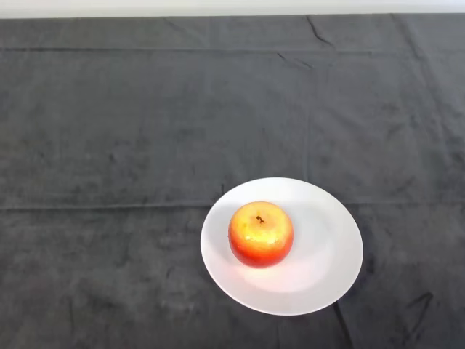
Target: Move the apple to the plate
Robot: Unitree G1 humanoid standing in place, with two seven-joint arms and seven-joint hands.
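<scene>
The round red-and-yellow apple (261,234) rests upright, stem up, left of centre on the round white plate (323,251), which sits on the dark grey cloth (109,145). This placement matches the task goal, so the move is judged complete. The hand is outside the view; its state cannot be determined.

A dark grey cloth (145,145), creased in long horizontal folds, covers the table, and beyond the cloth's far edge runs a thin pale strip (218,7) of bare surface.
</scene>
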